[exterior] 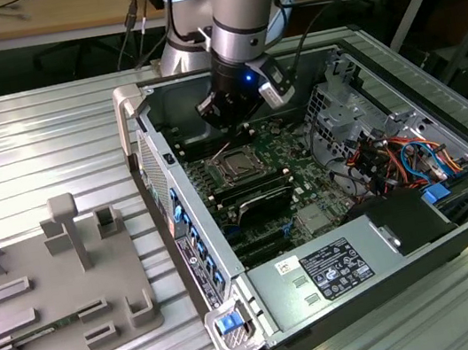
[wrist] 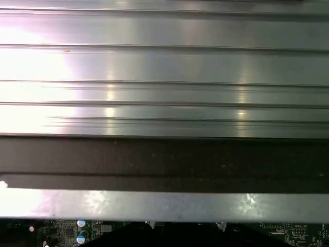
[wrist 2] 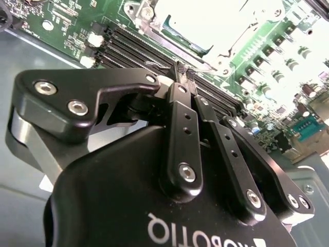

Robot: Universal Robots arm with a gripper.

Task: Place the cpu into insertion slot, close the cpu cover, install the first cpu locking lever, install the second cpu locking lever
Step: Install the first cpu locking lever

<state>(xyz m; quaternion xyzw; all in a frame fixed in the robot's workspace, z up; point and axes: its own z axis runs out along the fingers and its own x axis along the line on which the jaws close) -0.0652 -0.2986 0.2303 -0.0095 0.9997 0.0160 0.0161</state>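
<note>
Computer case: I see an open computer case [exterior: 192, 236] lying on its side on the ribbed metal table [exterior: 31, 146]. Inside it sits a green circuit board [exterior: 287, 144].
Case contents: besides the board, I note a grey power supply box [exterior: 340, 269] with a white label at the near end, and a bundle of orange and blue cables [exterior: 402, 156] towards the exterior view's right.
Insertion slot: the insertion slot [exterior: 239, 167] sits on the board near the case's middle, beside the long black memory slots [exterior: 255, 194].
Cpu cover: the cpu cover [exterior: 239, 161] appears to lie flat over the slot in the exterior view. In the second wrist view the silvery frame [wrist 2: 205, 31] is strongly overexposed.
Cpu: I cannot tell whether the cpu is seated under the cover; glare hides the centre.
Locking levers: a thin wire lever [exterior: 217, 153] stands up at an angle beside the slot, on the exterior view's left.
Pincer: the pincer [wrist 2: 181, 69] has its black fingers [wrist 2: 177, 118] drawn together, tips touching or nearly so, directly above the memory slots at the slot's edge. I cannot tell whether anything thin is pinched between them.
Arm pose: the arm [exterior: 246, 2] reaches down into the case from the far side, wrist pointing almost straight down, with the pincer [exterior: 224, 127] just above the board, near the raised lever.
Parts tray: a grey fixture tray [exterior: 52, 295] lies on the table, on the exterior view's left, well apart from the case.
</note>
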